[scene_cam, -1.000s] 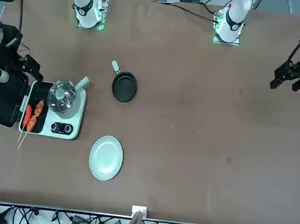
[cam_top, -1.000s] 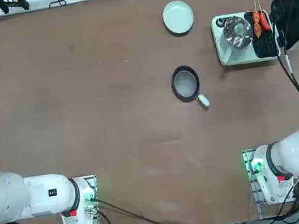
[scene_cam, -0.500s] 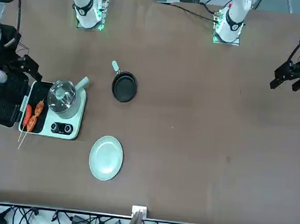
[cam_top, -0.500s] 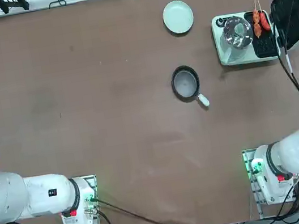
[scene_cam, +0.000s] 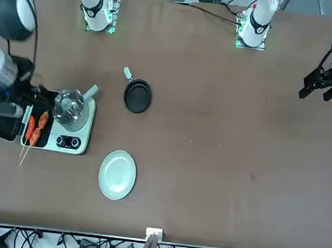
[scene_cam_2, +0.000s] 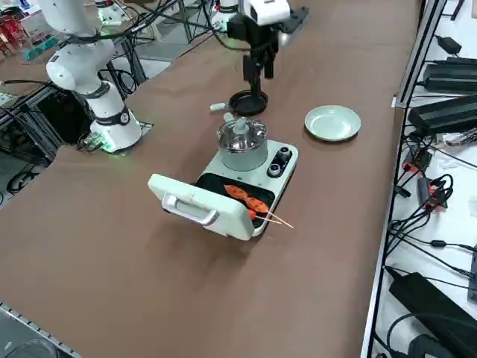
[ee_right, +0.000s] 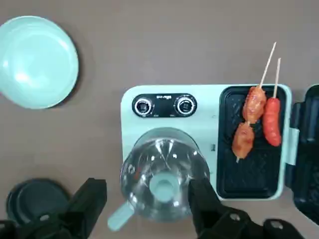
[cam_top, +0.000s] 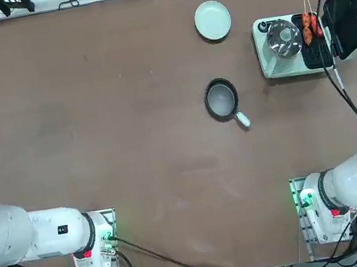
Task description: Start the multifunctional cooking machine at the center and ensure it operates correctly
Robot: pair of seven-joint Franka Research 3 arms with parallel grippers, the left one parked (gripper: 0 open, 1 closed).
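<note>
Multifunctional cooking machine lies directly beneath the open right gripper.

You're looking at a pale mint-green multifunctional cooking machine carrying a shiny glass pot, a black grill plate and two dark knobs. Orange-red sausages on pale skewers are lying on the grill. The black end effector is showing over a brown bench, with a pale-green plate and a black frying pan on it.
</note>
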